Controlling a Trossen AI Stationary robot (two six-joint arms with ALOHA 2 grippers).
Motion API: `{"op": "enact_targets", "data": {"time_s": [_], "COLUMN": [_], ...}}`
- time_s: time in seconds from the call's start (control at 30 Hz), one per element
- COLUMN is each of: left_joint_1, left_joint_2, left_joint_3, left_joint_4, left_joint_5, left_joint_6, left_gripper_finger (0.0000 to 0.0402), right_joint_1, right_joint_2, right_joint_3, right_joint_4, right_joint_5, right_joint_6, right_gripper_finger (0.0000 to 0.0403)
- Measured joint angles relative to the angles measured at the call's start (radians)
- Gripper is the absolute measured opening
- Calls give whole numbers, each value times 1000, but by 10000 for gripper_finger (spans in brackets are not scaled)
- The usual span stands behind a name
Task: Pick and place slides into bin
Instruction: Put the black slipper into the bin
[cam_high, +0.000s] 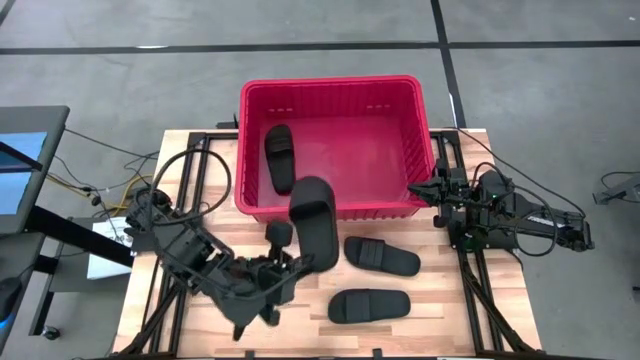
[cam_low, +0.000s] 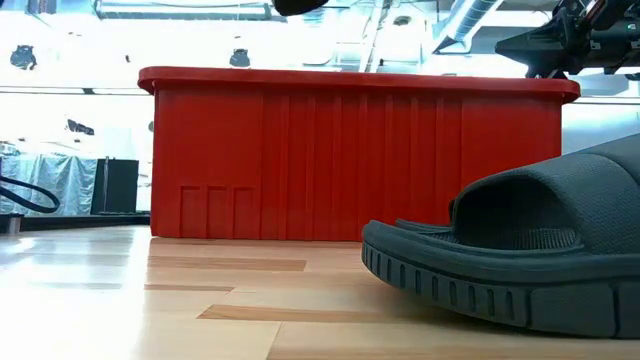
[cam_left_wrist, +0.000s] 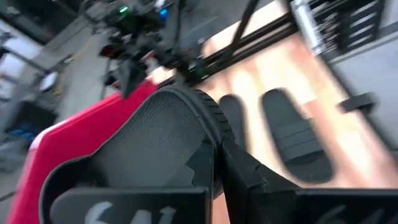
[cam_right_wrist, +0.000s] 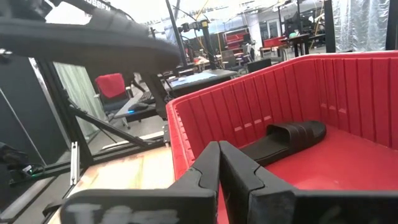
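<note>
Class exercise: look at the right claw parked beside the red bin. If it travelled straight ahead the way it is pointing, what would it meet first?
Probably the bin: the right claw, shut and empty, points at its near right corner, rim directly ahead. Depth is uncertain.

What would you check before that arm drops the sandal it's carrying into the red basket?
1. Grip: left pincer shut on the raised slide: ok.
2. Slide over the bin: it overlaps only the near wall, not fully inside: not ok.
3. Landing room: one slide in the bin lies at the left side, the rest of the floor is bare: ok.
4. Right pincer shut, at the bin's right near corner, apart from the raised slide: ok.
5. Two table slides lie apart from the arm: ok.
</note>
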Motion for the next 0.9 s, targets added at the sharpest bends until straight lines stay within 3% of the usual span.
{"op": "enact_targets", "data": {"time_s": [0.13, 0.3, 0.9], "left_joint_1": [58, 151, 669], "left_joint_2": [0, -2, -5], "left_joint_3": [0, -1, -2], "left_joint_4": [-50, -79, -71], "left_joint_5": [-11, 65, 641], "left_joint_6": [29, 99, 511], "left_gripper_finger": [0, 0, 0], "right_joint_1": [0, 0, 0], "right_joint_2": [0, 0, 0], "right_joint_3": [0, 0, 0], "right_joint_4": [0, 0, 0], "right_joint_5": [0, 0, 0], "right_joint_6": [0, 0, 0], "right_gripper_finger": [0, 0, 0]}}
